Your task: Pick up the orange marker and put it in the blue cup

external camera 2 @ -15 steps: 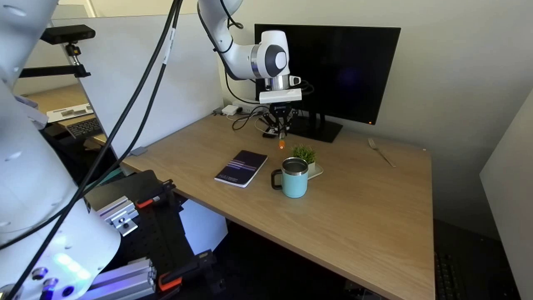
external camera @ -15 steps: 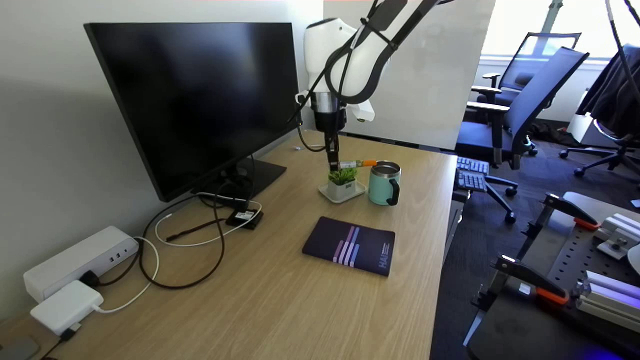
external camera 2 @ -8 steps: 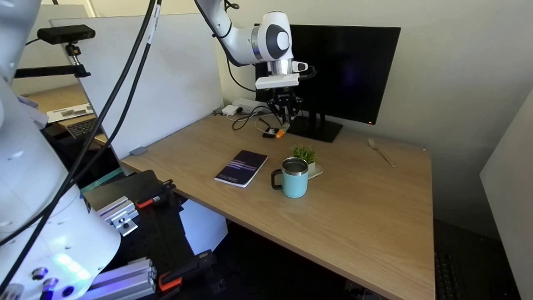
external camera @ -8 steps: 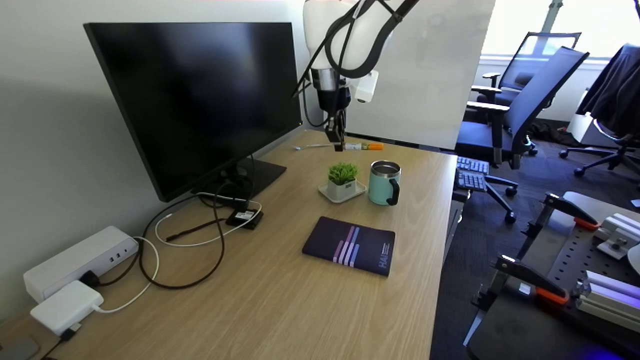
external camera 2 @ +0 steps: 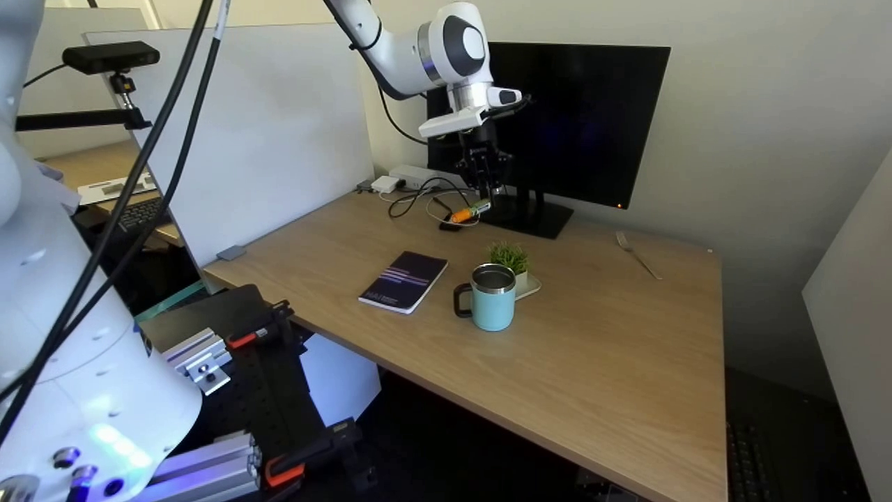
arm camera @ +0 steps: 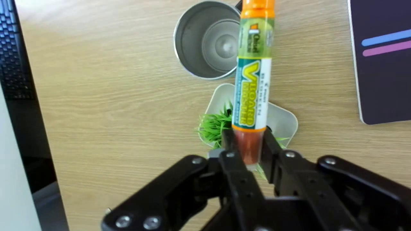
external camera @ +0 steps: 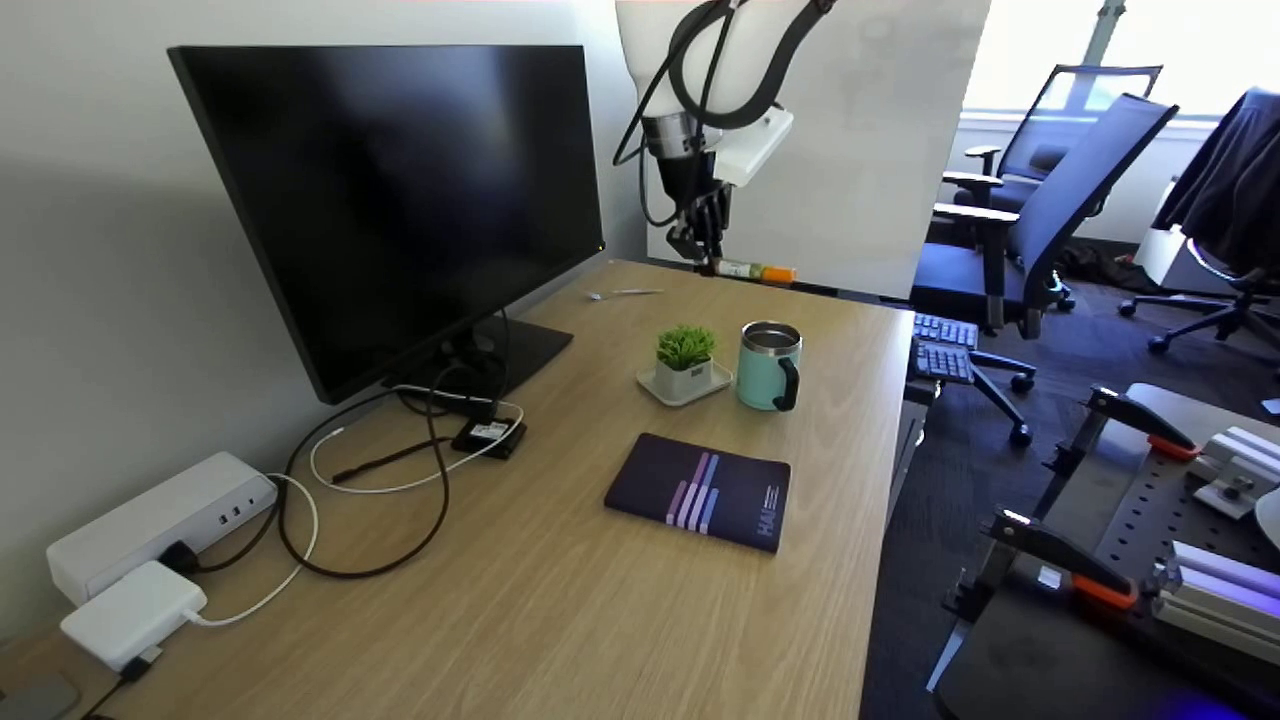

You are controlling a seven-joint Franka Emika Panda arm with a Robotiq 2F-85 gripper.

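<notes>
The orange marker point(arm camera: 252, 86) has an orange cap end and a green and white label. My gripper point(arm camera: 247, 142) is shut on its rear end, and its cap end sticks out forward. In both exterior views the gripper point(external camera: 708, 264) point(external camera 2: 486, 195) holds the marker point(external camera: 757, 271) point(external camera 2: 471, 210) well above the table, roughly level, its cap end tipped slightly down. The blue cup point(external camera: 765, 375) is light teal with a steel rim and black handle, upright on the table. It also stands in an exterior view point(external camera 2: 493, 308) and, seen from above, in the wrist view point(arm camera: 191, 41), partly covered by the marker.
A small potted plant point(external camera: 685, 365) on a white tray stands beside the cup. A dark notebook point(external camera: 700, 490) lies in front of them. A monitor point(external camera: 400, 200) stands along the wall, with cables point(external camera: 440, 480) near its base. A fork point(external camera 2: 635, 254) lies on the table.
My gripper has risen from near the plant with the marker held. In the exterior views the marker has also turned, its cap end swinging aside. The cup and plant have not moved.
</notes>
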